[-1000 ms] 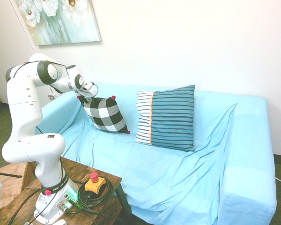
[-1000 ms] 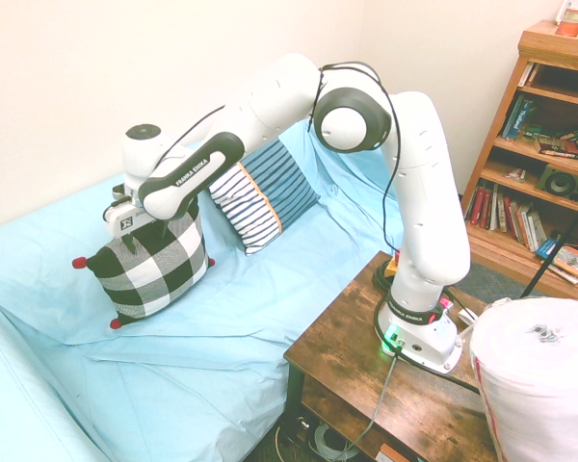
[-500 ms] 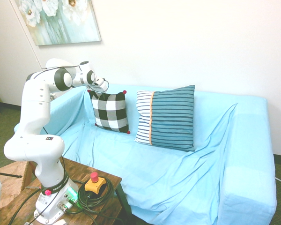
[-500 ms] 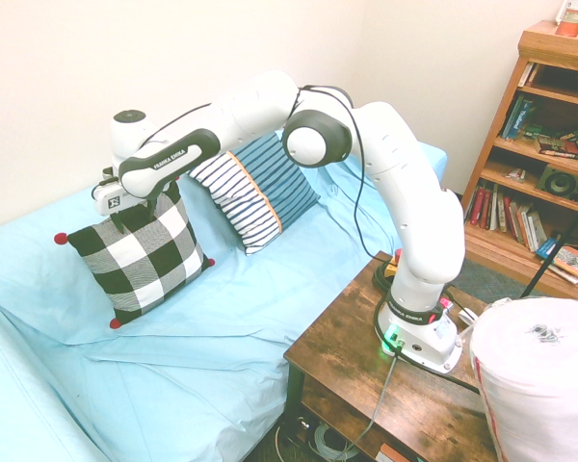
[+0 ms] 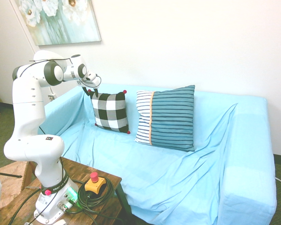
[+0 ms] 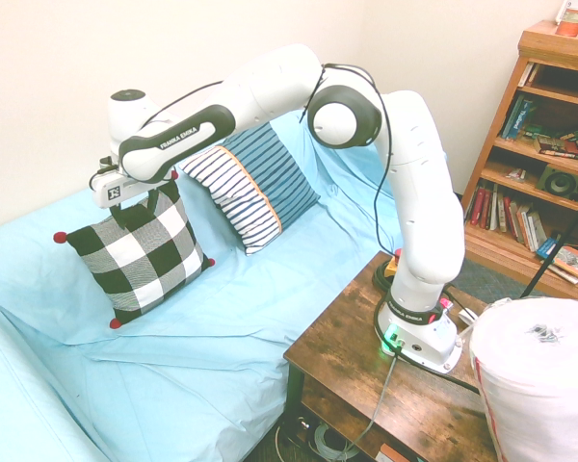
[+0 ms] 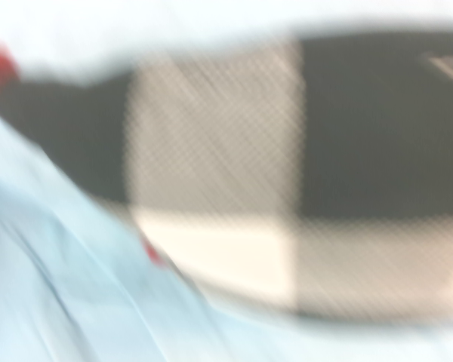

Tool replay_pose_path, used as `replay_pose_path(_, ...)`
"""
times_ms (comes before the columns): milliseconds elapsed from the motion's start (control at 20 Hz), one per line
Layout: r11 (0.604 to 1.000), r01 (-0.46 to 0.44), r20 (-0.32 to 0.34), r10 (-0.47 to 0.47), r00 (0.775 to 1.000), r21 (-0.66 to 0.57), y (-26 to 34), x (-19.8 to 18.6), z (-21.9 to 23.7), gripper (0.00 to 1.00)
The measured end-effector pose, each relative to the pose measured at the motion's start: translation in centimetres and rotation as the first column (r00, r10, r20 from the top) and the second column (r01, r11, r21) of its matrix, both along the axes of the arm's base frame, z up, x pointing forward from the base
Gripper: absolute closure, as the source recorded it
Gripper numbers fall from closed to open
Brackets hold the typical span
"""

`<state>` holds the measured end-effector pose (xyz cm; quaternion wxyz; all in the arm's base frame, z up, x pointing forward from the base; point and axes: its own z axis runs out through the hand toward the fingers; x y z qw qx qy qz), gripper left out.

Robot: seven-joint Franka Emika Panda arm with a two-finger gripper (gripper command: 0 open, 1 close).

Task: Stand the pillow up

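The checked pillow (image 5: 110, 112) is standing on its lower edge, leaning back against the couch (image 5: 168, 178), its broad face pointing toward the seat's front. Being squarish, it is showing no clear long axis. It is lying mostly below the claw (image 5: 90, 92), which is hovering at its upper edge, released, fingers spreading apart. Whether they are touching the cloth, one cannot tell.

White arm (image 6: 270, 85) arched, outstretched; jaws downward — parted

checked pillow (image 5: 110, 112), upright, red corner pompoms
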<state>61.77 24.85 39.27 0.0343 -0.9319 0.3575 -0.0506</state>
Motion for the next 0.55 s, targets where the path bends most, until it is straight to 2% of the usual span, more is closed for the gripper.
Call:
replay_pose_path(100,0.998,-0.038,-0.054,0.035,0.998,-0.057,-3.6,-2.1,1.0,0.0)
replay_pose_path(250,0.994,-0.059,-0.082,0.052,0.995,-0.091,-9.2,-4.9,2.5,0.0)
replay_pose_path(550,0.996,-0.052,-0.097,0.045,0.994,-0.067,-20.8,-12.7,5.0,0.0)
